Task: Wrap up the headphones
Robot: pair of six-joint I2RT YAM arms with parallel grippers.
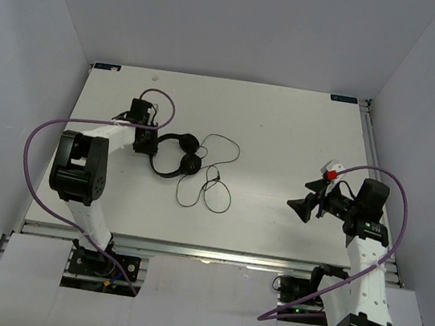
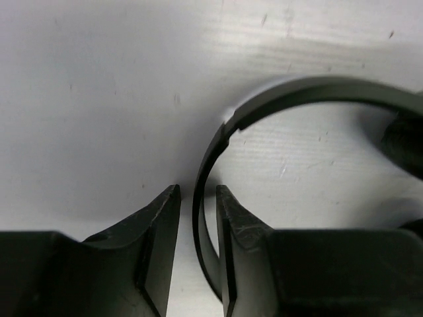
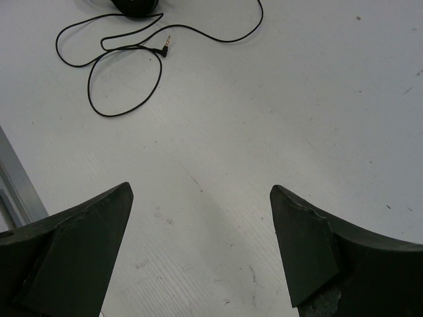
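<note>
**A:** What has your left claw [image 2: 198,188] got?

**B:** Its jaws are drawn close, astride the headband [image 2: 317,89]. The band lies against the right finger [image 2: 228,218]. You can see a strip of table [image 2: 99,99] between the band and the left finger [image 2: 165,211], so it is not pinched. From the tips the band arcs ahead and to the right.

**A:** Where is the rest of your headphones [image 1: 171,156]?

**B:** Flat on the table just right of that claw. The two earcups [image 1: 190,153] lie side by side at the far ends of the band. The cable [image 1: 213,191] lies in loose loops beyond them, between your two claws.

**A:** And your right claw [image 3: 201,187]?

**B:** Spread wide and holding nothing, with bare table between the fingers. It is well apart from the headphones. Ahead of it and to the left you can see the cable loops and the plug [image 3: 166,45].
</note>
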